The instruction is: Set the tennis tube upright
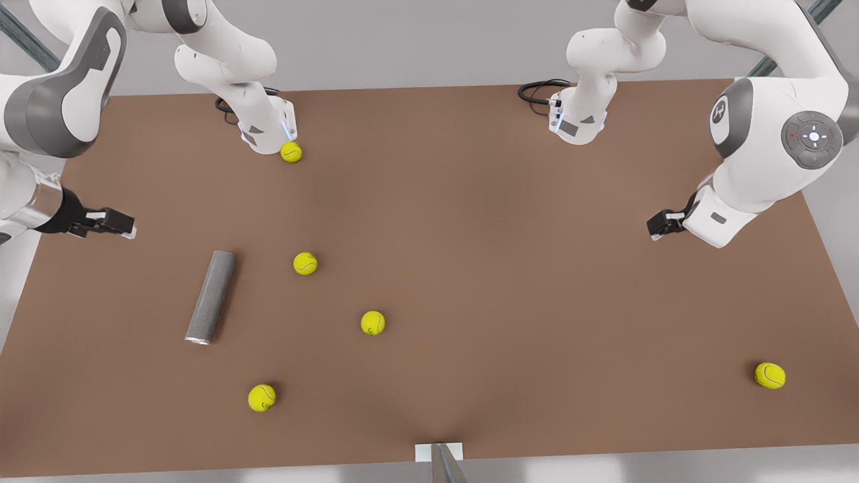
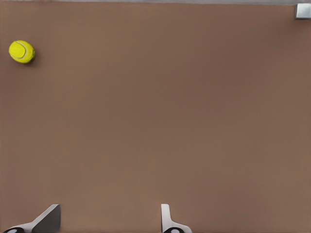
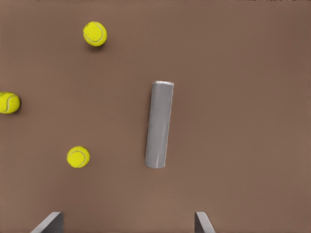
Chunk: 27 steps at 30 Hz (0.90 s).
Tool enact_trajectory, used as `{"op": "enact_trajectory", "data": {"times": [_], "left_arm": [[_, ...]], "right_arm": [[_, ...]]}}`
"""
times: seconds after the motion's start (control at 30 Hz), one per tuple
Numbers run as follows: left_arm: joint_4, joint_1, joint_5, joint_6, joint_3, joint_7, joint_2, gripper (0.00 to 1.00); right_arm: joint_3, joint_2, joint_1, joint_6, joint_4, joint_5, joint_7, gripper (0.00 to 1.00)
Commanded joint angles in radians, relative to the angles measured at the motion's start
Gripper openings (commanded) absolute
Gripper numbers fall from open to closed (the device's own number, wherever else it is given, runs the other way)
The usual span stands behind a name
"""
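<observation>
1 tennis tube (image 1: 211,296) lying flat, right hand (image 1: 124,225) open above, left hand (image 1: 661,225) open

We saw the tennis tube (image 1: 211,296) lying flat on the desk (image 1: 510,255), toward the front view's left. Its rimmed end pointed to the near edge of the desk. Three balls lay to the front view's right of the tube: one ball (image 1: 305,263) near its far end, a second ball (image 1: 372,323) further right, and a third ball (image 1: 262,397) past its rimmed end. A fourth ball (image 1: 291,152) lay at the back, touching an arm base. A fifth ball (image 1: 770,375) lay far off on the front view's right. The right gripper (image 1: 111,221) hung above the desk behind the tube, and the left gripper (image 1: 664,223) hung over the other side.
</observation>
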Motion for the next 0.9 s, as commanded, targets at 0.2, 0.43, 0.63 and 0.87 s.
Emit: {"op": "enact_trajectory", "data": {"times": [0.2,0.43,0.63,0.87], "left_arm": [[0.0,0.0,0.003,0.017,0.0,-0.017,0.008,1.0],[0.0,-0.001,0.003,0.015,-0.002,-0.019,0.009,1.0],[0.0,-0.001,0.003,0.015,-0.002,-0.022,0.009,1.0],[0.0,-0.001,0.003,0.018,0.0,-0.023,0.02,1.0]], "right_arm": [[0.002,0.039,0.001,0.292,-0.285,-0.034,0.022,1.0],[0.014,-0.002,-0.007,0.82,-0.707,-0.031,0.075,1.0],[0.011,0.116,-0.03,1.121,-0.817,-0.023,0.091,1.0],[0.011,0.163,-0.03,1.145,-0.869,-0.011,0.095,1.0]]}}
